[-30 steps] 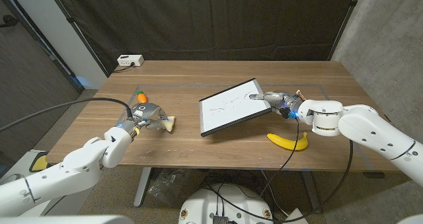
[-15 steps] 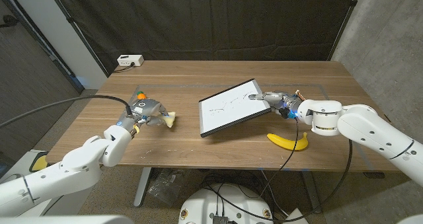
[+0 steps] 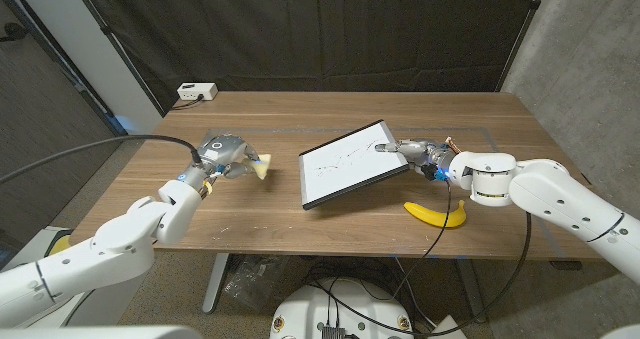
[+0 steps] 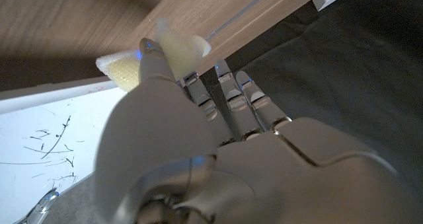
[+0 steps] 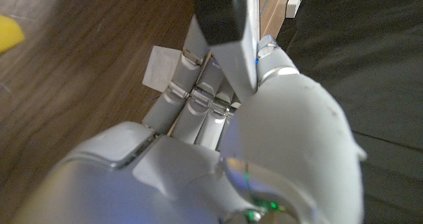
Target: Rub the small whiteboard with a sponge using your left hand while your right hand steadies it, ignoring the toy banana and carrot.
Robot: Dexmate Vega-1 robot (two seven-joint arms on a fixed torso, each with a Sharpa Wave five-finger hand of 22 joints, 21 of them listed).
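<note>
Nearest the front edge of the table (image 3: 300, 229), on the right, lies the banana (image 3: 437, 215), its long axis running left to right. Just beyond it the right hand (image 3: 418, 151) grips the right edge of the whiteboard (image 3: 345, 164), which sits tilted near the table's middle, its long axis running from near left to far right, scribbles on its white face. On the left, well apart from the board, the left hand (image 3: 222, 155) holds the sponge (image 3: 260, 166), pinched at its fingertips and pointing toward the board. Farthest back, a white box (image 3: 196, 93) sits at the far left corner.
</note>
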